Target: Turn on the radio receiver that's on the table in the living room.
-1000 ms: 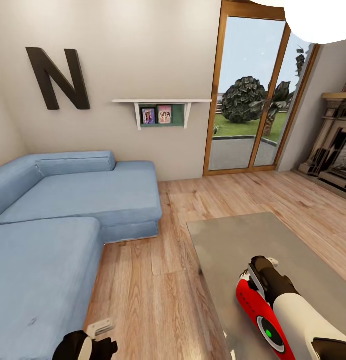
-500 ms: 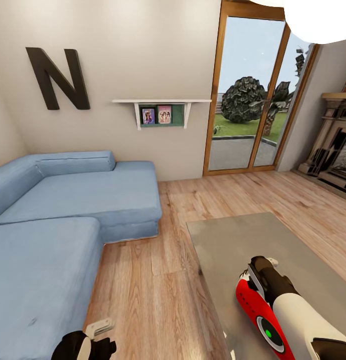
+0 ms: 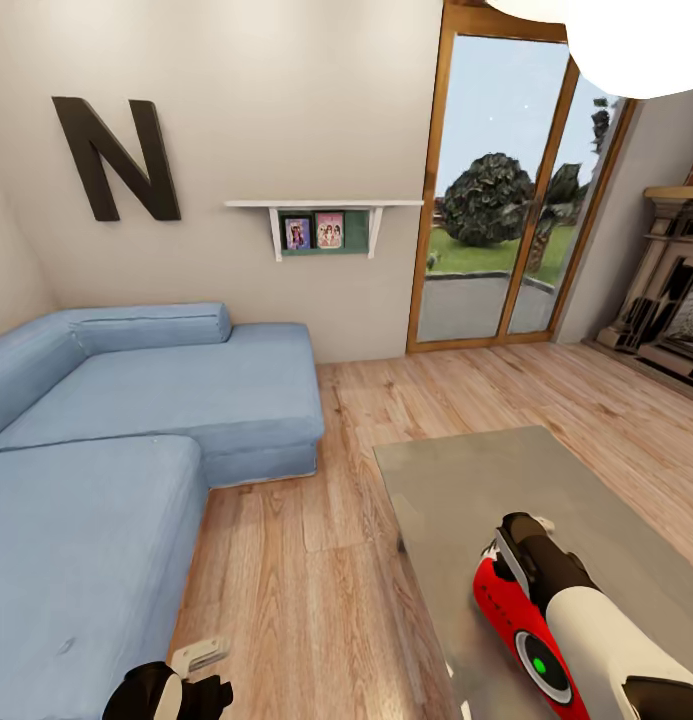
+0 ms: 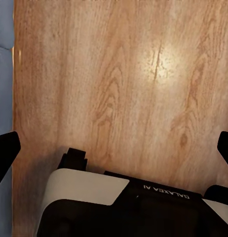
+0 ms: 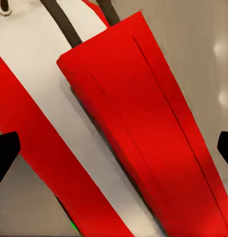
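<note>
The radio receiver (image 3: pixel 511 625) is red with white trim and stands on the near end of the grey-beige table (image 3: pixel 466 480), its round dial with a green centre (image 3: pixel 537 667) facing me. My right arm reaches down over its top, and the right gripper (image 3: pixel 523 540) sits at the radio's far end. In the right wrist view the red handle (image 5: pixel 143 123) and white trim (image 5: pixel 40 64) lie close under the right gripper (image 5: pixel 114 148), which is open with its fingertips (image 5: pixel 5 153) wide apart. My left gripper (image 3: pixel 201 657) hangs low over the wood floor, open and holding nothing (image 4: pixel 114 148).
A blue sectional sofa (image 3: pixel 136 420) runs along the left. A strip of plank floor (image 3: pixel 316 560) separates it from the table. On the far wall are a black "N" (image 3: pixel 114 155) and a small shelf (image 3: pixel 324 215). Glass doors (image 3: pixel 496 200) and a fireplace (image 3: pixel 671 300) stand at the right.
</note>
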`<state>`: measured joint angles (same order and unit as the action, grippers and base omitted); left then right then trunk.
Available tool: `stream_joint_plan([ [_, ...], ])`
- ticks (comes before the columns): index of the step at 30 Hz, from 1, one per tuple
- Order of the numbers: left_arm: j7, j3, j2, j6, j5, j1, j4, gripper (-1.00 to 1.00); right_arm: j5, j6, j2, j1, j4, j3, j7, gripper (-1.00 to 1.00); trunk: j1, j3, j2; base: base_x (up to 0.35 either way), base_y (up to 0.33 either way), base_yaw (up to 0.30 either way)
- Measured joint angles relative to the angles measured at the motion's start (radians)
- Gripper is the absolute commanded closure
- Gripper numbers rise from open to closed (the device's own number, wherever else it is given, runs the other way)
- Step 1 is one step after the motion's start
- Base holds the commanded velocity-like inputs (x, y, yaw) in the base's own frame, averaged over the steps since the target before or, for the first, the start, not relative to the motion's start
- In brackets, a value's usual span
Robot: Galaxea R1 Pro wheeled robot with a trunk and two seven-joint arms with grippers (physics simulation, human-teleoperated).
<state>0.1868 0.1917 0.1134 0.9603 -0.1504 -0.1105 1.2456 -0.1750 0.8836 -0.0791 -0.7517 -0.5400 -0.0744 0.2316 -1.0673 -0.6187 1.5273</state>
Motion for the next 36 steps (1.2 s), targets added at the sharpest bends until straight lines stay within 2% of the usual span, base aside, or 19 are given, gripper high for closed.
stream_joint_plan([
  [36,-0.001,0.002,-0.001,0.0,0.0,0.0,0.0,-1.0,0.0,0.0,0.005,0.0,0.0,0.001,0.0,-1.0,0.138,0.113,-0.252,0.0,0.0,0.0],
])
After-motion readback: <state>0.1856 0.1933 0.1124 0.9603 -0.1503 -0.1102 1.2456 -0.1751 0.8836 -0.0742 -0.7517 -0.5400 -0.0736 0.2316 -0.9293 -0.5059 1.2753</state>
